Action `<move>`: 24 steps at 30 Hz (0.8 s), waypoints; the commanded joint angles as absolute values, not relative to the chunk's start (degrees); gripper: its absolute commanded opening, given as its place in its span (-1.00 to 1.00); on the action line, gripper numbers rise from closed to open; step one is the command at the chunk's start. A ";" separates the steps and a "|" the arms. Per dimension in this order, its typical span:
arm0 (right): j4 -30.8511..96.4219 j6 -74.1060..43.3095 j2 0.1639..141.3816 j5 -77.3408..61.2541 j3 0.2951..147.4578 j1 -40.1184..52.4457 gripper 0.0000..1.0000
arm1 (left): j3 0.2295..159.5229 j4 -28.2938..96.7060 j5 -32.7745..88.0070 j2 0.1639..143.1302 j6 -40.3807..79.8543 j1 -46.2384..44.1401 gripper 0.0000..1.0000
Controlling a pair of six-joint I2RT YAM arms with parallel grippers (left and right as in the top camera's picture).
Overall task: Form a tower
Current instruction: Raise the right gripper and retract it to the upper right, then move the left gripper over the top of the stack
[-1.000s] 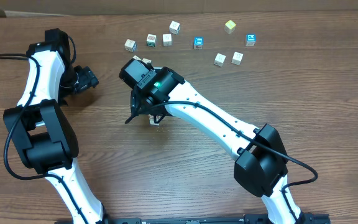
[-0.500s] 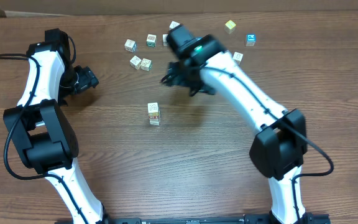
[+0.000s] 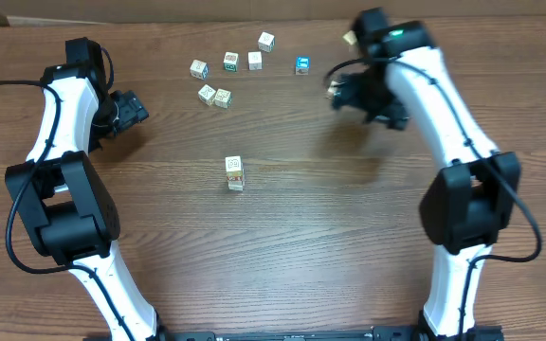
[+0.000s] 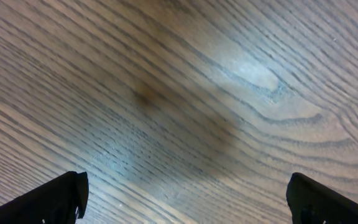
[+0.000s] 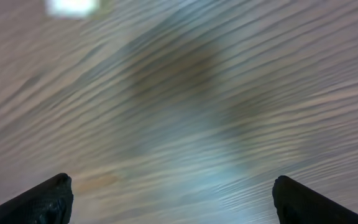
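The tower [image 3: 234, 173] is a narrow column of pale printed cubes standing alone at mid-table, with nothing touching it. My right gripper [image 3: 341, 87] hovers far off at the back right, over the loose cubes there. In the right wrist view this gripper [image 5: 173, 202] is open above blurred bare wood, with a pale cube [image 5: 72, 6] at the top edge. My left gripper [image 3: 131, 109] rests at the left side, well away from the tower. The left wrist view shows its jaws [image 4: 185, 205] open and only wood grain between them.
Several loose pale cubes [image 3: 223, 97] lie behind the tower, along with one blue-faced cube [image 3: 302, 64]. A yellow cube [image 3: 348, 38] peeks out beside the right arm [image 3: 444, 104], which hides other cubes. The table's back edge runs just beyond them.
My right gripper has opened and swung from the tower to the back right, leaving the column standing. The left arm has moved slightly toward the back.
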State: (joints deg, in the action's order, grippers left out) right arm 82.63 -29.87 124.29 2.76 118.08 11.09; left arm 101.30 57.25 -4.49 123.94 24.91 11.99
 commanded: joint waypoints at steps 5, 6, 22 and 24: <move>83.44 -26.72 123.55 2.90 119.70 -0.97 1.00 | 101.45 59.31 4.08 124.62 25.34 11.55 1.00; 82.96 -26.74 123.55 2.85 119.70 -3.09 1.00 | 101.41 60.45 4.38 124.62 22.90 11.51 0.68; 73.52 -26.72 123.55 2.90 119.70 -11.22 1.00 | 132.94 86.74 7.38 122.02 6.37 3.51 0.73; 73.54 -26.72 123.55 2.90 119.70 -11.22 1.00 | 134.13 91.07 12.08 122.02 5.21 -0.05 0.76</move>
